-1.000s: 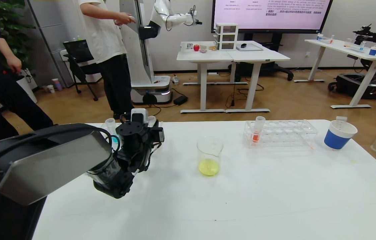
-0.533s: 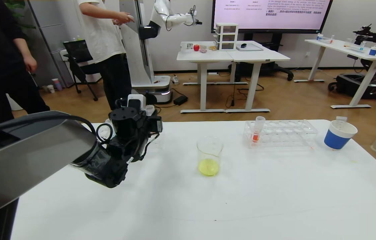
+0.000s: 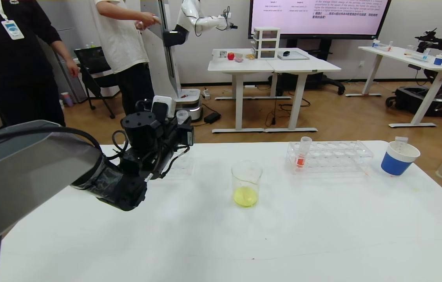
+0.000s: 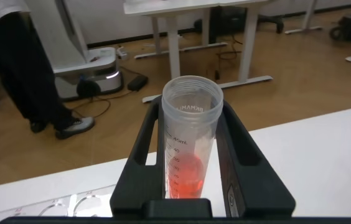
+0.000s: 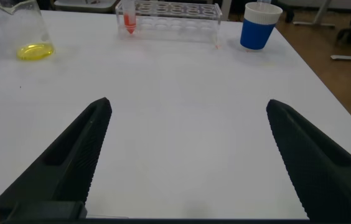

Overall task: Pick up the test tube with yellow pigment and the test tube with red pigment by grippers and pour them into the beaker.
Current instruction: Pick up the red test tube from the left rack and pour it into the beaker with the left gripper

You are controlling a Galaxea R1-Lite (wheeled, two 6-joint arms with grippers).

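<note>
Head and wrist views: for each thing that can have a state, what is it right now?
Left gripper: shut on a tube of red liquid, raised above the table.
Held tube: upright, uncapped, red liquid at the bottom.
Right gripper: open, holding nothing, above the table.
Beaker: upright on the table, yellow liquid at the bottom.
Rack tube: upright in the rack, orange-red liquid inside.
Blue paper cup: upright on the table.

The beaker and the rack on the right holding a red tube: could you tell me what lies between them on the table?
Nothing: in the head view, only bare white table lies between the beaker and the rack.
</note>
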